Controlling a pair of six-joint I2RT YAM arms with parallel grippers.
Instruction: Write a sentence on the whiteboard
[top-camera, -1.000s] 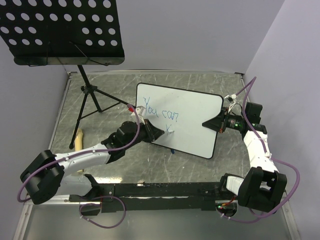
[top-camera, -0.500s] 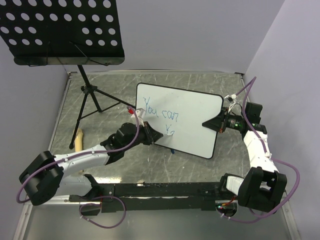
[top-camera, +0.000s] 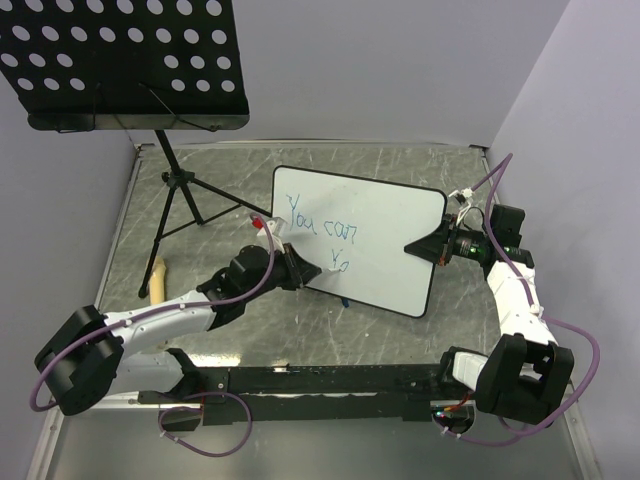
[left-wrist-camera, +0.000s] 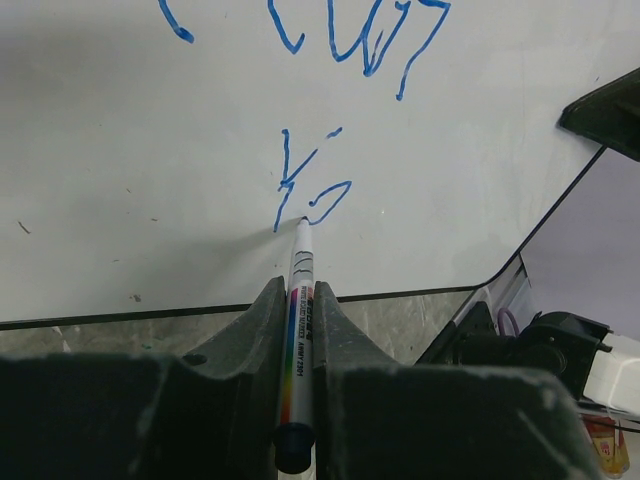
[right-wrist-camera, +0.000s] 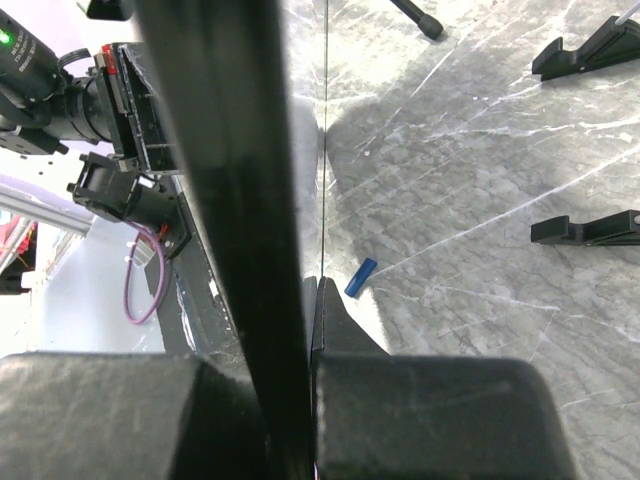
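Your left gripper (left-wrist-camera: 300, 288) squeezes tight on the marker (left-wrist-camera: 303, 250). Its tip touches the whiteboard (top-camera: 390, 212), at the bottom of the blue sentence (top-camera: 322, 229). Your right gripper (top-camera: 409, 247) pinches the board's right edge. The board stands tilted on the table (top-camera: 400, 168), between your two grippers.

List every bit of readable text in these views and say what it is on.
"You can": top line of the blue sentence, handwritten on the whiteboard.
"Yo": the unfinished second line, below it on the same board.
The marker has small print along its barrel, but it is too small and blurred to read.
No other text is legible.
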